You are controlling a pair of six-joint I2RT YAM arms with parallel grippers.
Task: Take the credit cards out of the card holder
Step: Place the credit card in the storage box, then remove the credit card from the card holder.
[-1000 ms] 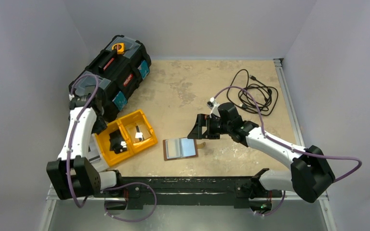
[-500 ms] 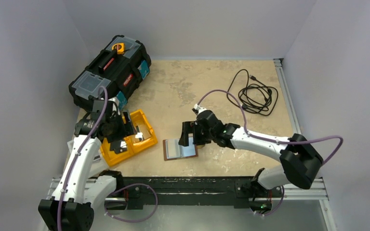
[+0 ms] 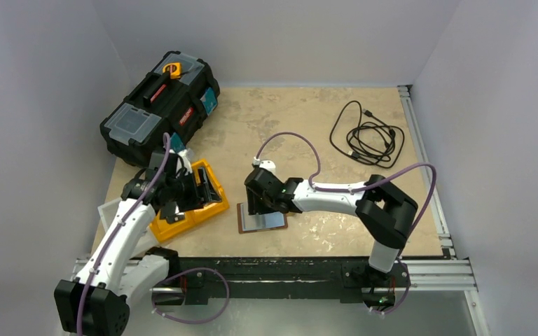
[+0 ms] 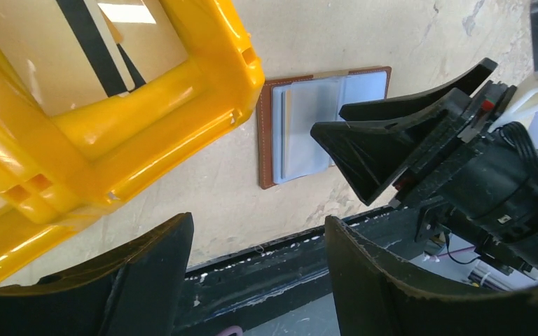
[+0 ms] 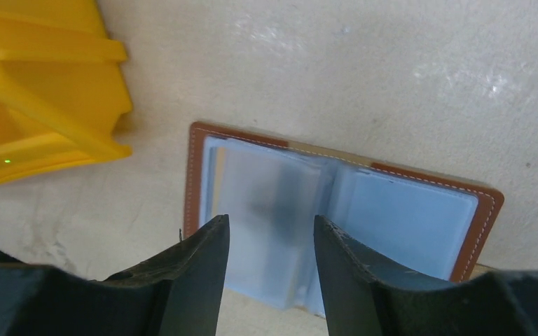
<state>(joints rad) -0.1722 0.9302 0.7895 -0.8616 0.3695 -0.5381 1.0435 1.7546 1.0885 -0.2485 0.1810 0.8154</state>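
Beige worktop (image 3: 308, 133), card holder (image 3: 263, 222) open flat toward near edge. Right jaws part-open, empty, poised over its clear sleeves (image 5: 273, 203). Left jaws wide, empty, over orange tray (image 3: 192, 218).

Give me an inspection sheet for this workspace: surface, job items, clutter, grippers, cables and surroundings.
Surface: tabletop, beige and blotchy.
Job's things: card holder lying open flat, pale sleeves up; cards cannot be made out.
Clutter: orange tray left of the holder; black toolbox at the far left.
Grippers: left gripper open, empty, by the tray; right gripper open over the holder's sleeves, contact unclear.
Cables: black cable coiled at the far right; purple leads on both arms.
Surroundings: grey walls; black rail along the near edge.
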